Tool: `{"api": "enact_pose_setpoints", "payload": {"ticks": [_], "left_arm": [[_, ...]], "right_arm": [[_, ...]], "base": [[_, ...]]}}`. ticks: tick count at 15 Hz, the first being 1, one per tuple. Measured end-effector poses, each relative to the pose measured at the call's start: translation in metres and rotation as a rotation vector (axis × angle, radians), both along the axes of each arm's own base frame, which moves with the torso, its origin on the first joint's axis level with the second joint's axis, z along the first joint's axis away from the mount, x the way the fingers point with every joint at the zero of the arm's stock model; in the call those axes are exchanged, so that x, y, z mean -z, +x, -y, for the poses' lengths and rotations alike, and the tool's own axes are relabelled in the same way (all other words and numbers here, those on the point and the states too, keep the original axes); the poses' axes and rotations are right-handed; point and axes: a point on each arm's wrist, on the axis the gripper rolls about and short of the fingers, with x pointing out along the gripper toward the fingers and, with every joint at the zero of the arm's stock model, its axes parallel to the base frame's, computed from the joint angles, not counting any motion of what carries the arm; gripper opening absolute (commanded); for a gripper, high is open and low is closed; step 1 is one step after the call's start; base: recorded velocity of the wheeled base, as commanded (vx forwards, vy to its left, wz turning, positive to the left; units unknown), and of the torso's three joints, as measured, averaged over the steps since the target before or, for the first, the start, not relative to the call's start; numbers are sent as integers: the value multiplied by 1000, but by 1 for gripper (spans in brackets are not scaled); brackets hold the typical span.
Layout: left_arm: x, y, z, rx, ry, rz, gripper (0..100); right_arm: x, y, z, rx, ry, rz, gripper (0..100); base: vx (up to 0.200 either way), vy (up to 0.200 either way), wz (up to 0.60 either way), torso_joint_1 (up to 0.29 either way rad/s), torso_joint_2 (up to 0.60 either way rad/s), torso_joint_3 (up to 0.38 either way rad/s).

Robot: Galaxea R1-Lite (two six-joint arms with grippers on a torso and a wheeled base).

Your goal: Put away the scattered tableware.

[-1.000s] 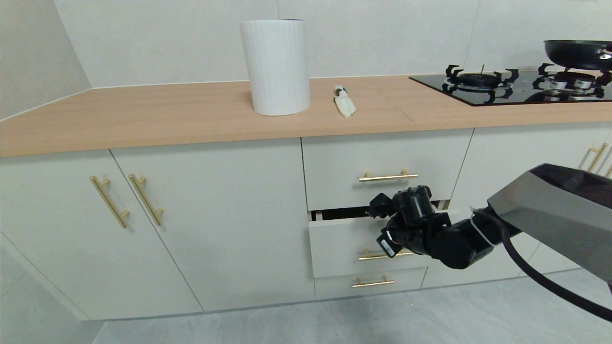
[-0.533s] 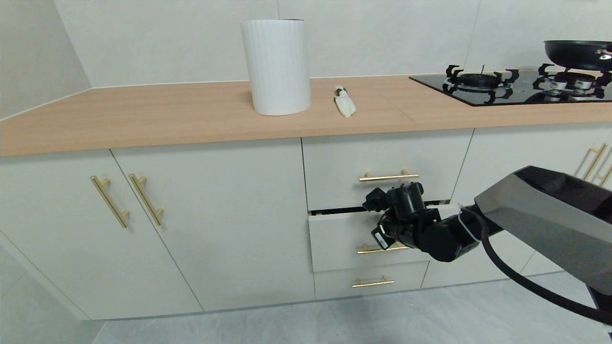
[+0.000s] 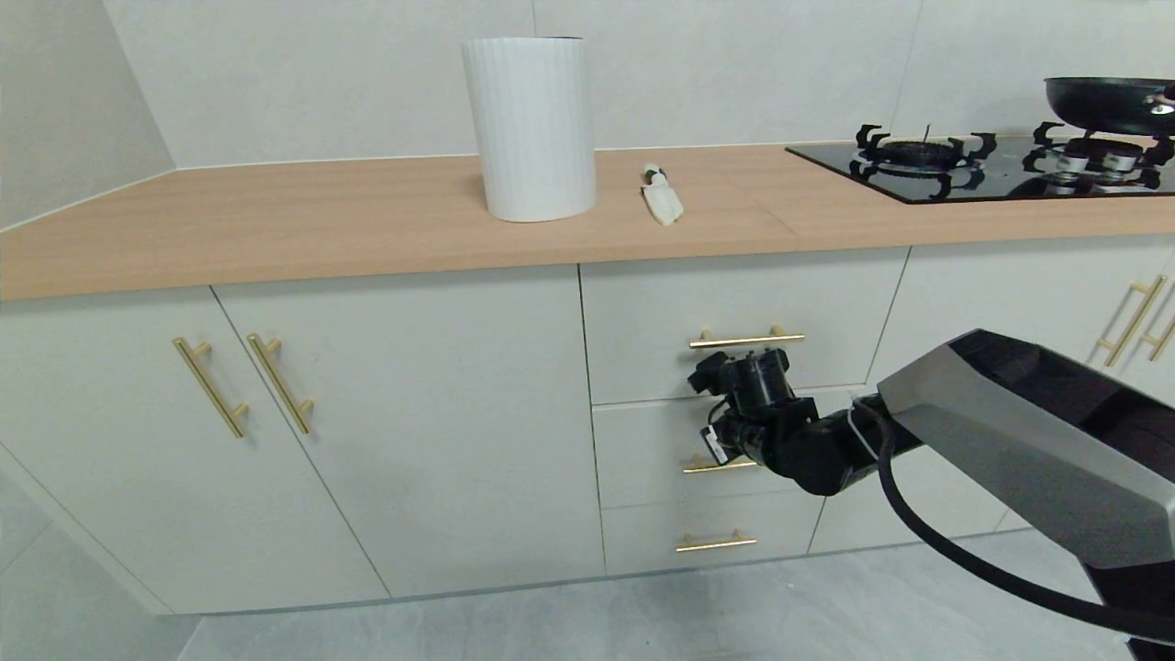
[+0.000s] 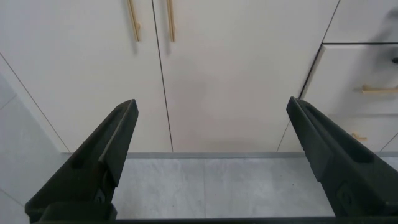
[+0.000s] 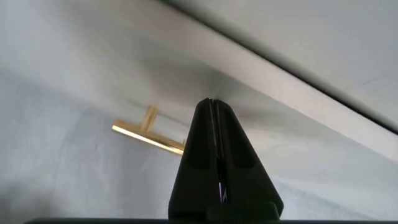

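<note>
Grey floor (image 4: 205, 186) lies nearest to us, under our left gripper (image 4: 211, 109), whose jaws stand wide apart and hold nothing, facing the pale cabinet doors (image 4: 230, 68). Further right, our right gripper (image 5: 211, 109) has its fingers pressed together, close up to the front of the middle drawer (image 3: 652, 441) near its brass handle (image 3: 721, 466). We see that drawer still standing slightly out from its neighbours. Beyond, on the wooden counter (image 3: 275, 220), the small white utensil (image 3: 663, 197) lies flat, just right of a tall white ribbed jar (image 3: 532, 128) and apart from it. At the far right a black pan (image 3: 1106, 101) sits on the hob (image 3: 964, 174).
</note>
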Motion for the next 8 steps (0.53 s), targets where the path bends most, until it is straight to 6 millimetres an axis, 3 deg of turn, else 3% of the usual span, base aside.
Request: {"api": "enact_pose_setpoints", "payload": {"ticks": [4,8], "left_arm": [[0,0,0,0,0,0,100],[0,0,0,0,0,0,100]], "right_arm": [[4,0,-1,3,-5,-7,0],[0,-35,-7,-84,-19,-69,0]], "base": [[0,0,0,0,0,0],[0,0,0,0,0,0]]}}
